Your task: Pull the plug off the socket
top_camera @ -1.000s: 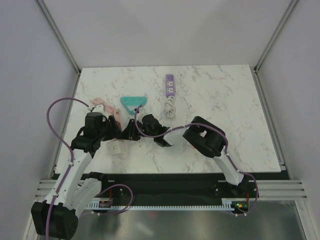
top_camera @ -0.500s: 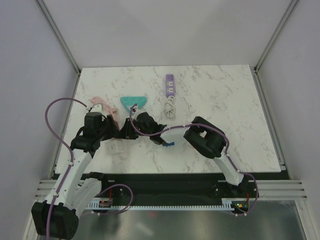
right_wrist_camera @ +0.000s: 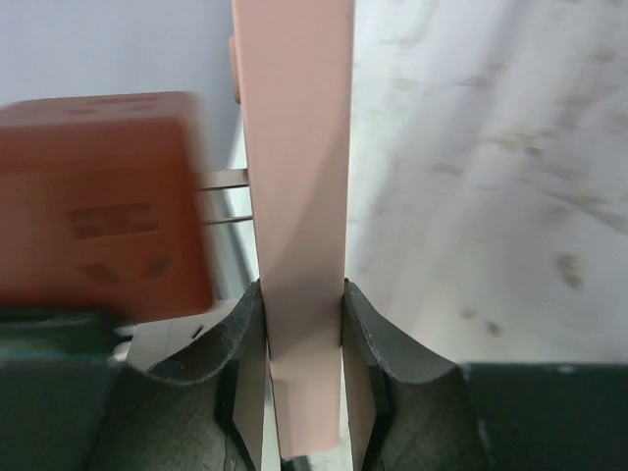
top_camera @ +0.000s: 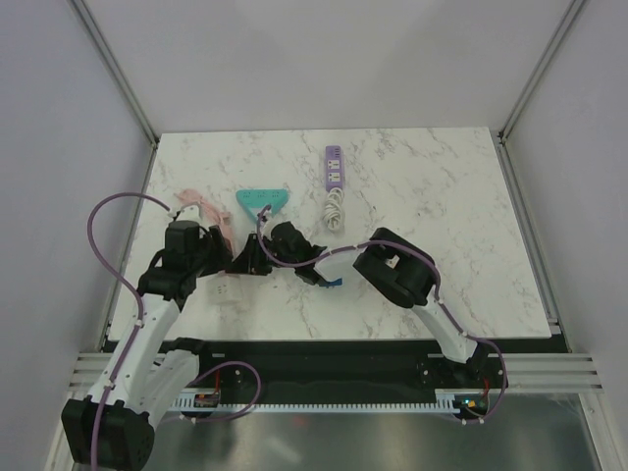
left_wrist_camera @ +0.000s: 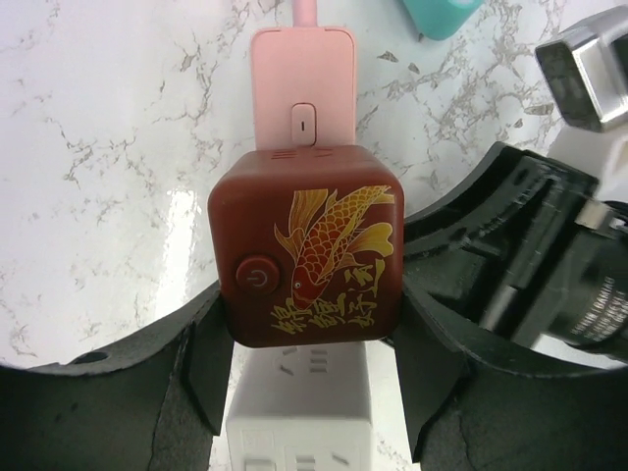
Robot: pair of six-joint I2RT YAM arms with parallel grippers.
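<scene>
The plug [left_wrist_camera: 306, 255] is a dark red cube with a gold fish and a power button. My left gripper [left_wrist_camera: 309, 324] is shut on its two sides. The socket is a pink power strip [left_wrist_camera: 302, 78] lying just beyond the cube. My right gripper [right_wrist_camera: 302, 343] is shut on the pink strip [right_wrist_camera: 294, 196], held edge-on. In the right wrist view the cube [right_wrist_camera: 98, 196] stands a little off the strip, with two metal prongs [right_wrist_camera: 224, 179] bridging the gap. In the top view both grippers meet at the table's left [top_camera: 245, 260]. No tan block shows.
A white cube socket [left_wrist_camera: 304, 412] lies right under the red cube. A teal triangular piece [top_camera: 262, 201] lies behind the grippers. A lilac power strip [top_camera: 335, 167] with a coiled white cord [top_camera: 335, 209] lies at the back middle, nothing plugged into it.
My right gripper has shifted a little to the left, closer to the left gripper, and its forearm has turned. The left arm has barely moved.
</scene>
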